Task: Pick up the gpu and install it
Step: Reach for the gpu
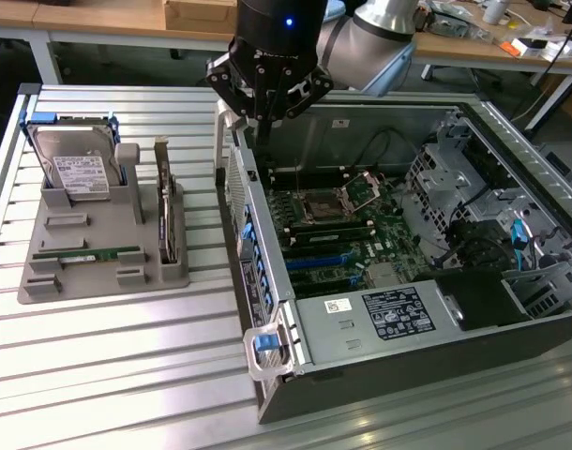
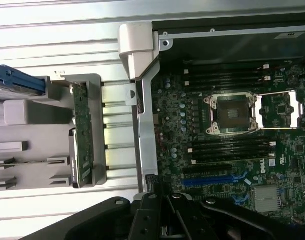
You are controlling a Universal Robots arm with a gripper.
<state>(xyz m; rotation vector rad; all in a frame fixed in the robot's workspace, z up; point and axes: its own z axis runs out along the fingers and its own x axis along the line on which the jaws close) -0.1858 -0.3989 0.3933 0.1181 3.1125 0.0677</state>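
jaws together, empty, above the computer case [image 1: 251, 202] wall; gpu [image 1: 167, 223] stands upright in grey holder [image 1: 91, 246] on worktop [image 1: 127, 356].

gpu [image 1: 168, 225]: 1 | hard drive [image 1: 80, 171]: 1 | memory stick [image 1: 87, 253]: 1 | grey holder [image 1: 94, 225]: 1 | computer case [image 1: 389, 370]: 1
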